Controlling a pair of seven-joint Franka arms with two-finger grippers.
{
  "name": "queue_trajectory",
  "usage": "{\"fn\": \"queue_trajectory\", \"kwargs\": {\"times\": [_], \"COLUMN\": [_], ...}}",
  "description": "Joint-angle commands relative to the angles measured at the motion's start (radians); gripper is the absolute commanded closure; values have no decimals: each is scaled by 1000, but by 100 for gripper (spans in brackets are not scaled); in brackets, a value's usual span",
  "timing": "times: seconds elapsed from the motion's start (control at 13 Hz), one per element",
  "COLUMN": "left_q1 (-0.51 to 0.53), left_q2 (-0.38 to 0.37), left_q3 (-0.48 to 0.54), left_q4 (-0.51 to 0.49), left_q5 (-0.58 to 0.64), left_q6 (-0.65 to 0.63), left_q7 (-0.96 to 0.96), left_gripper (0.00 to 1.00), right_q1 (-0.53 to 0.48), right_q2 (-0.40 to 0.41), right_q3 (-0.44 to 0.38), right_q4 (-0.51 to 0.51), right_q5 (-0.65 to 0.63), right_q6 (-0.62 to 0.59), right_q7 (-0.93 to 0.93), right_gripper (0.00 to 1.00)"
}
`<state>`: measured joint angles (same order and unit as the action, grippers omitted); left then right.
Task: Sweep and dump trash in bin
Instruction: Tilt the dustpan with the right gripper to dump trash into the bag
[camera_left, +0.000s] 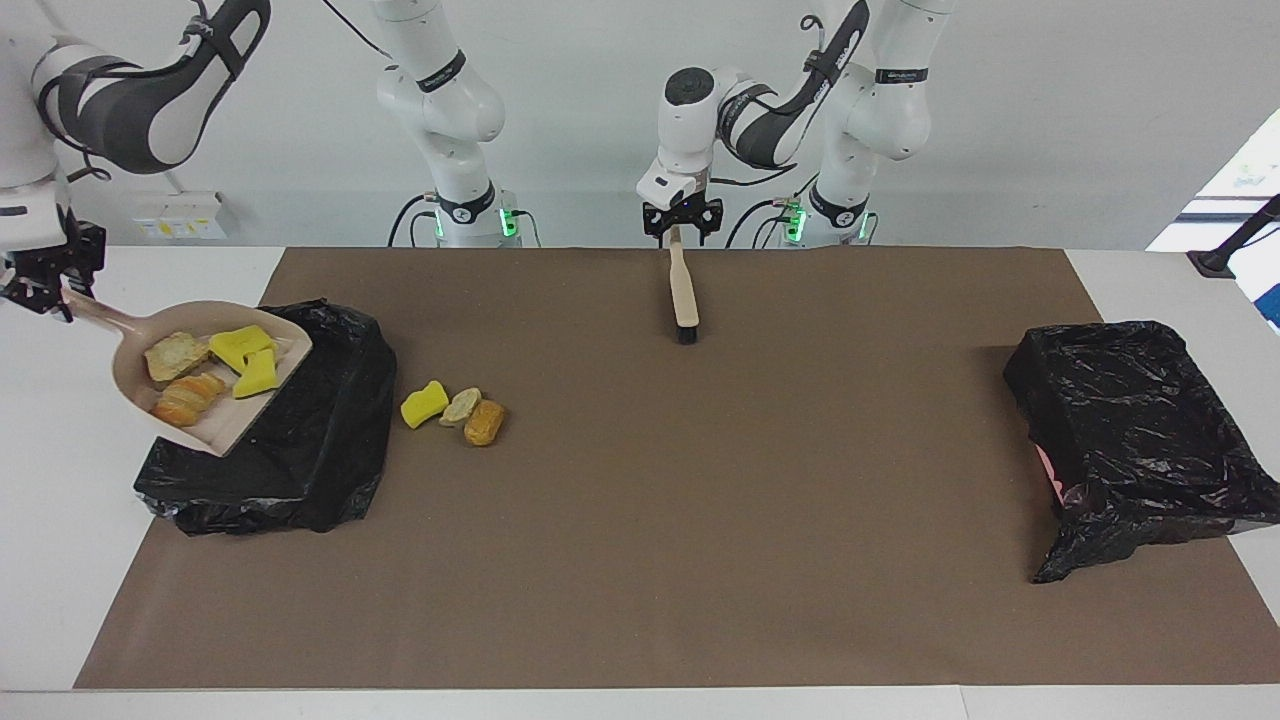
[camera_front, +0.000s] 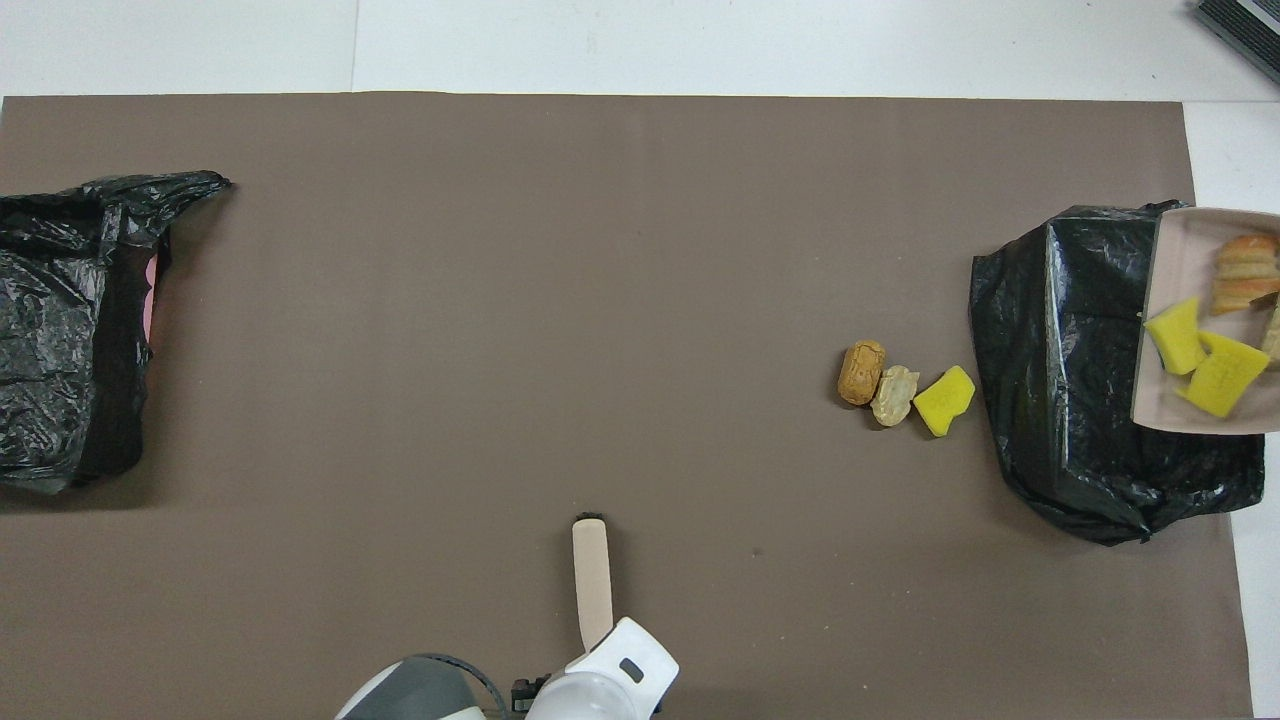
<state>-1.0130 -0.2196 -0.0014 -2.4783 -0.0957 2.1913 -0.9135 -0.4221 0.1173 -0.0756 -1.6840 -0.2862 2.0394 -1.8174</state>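
Two white arms (camera_left: 440, 90) with dark grey joint sleeves and black bands are seen; black cables are strung alongside, and green lights are lit at the bases.

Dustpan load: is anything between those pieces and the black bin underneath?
Yes, the dustpan. The right gripper holds the dustpan, four pieces aboard, with its lip over the open bin.
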Motion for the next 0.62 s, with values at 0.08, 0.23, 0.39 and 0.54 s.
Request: {"fn": "queue_trajectory", "kwargs": {"times": [0.08, 0.23, 0.39, 0.54], "left_q1": [157, 244, 347, 449], "left_q2": [45, 69, 78, 106], "left_q3": [0, 0, 0, 0], "left_q4": [157, 250, 379, 497], "left_q5": [120, 134, 134, 134], "left_q6": [-62, -74, -174, -272], "left_q7": [169, 218, 358, 479], "left_gripper": [0, 0, 0, 0], "right_q1": [0, 20, 36, 55], "right_q2": [5, -4, -1, 5], "right_q3": [11, 14, 20, 23], "right_q4": [-28, -52, -54, -52], "right_q5": [-105, -183, -228, -280], "right_q6": [62, 76, 105, 122], "right_q7": [-85, -98, -141, -164], "right_gripper": [100, 100, 100, 100]}}
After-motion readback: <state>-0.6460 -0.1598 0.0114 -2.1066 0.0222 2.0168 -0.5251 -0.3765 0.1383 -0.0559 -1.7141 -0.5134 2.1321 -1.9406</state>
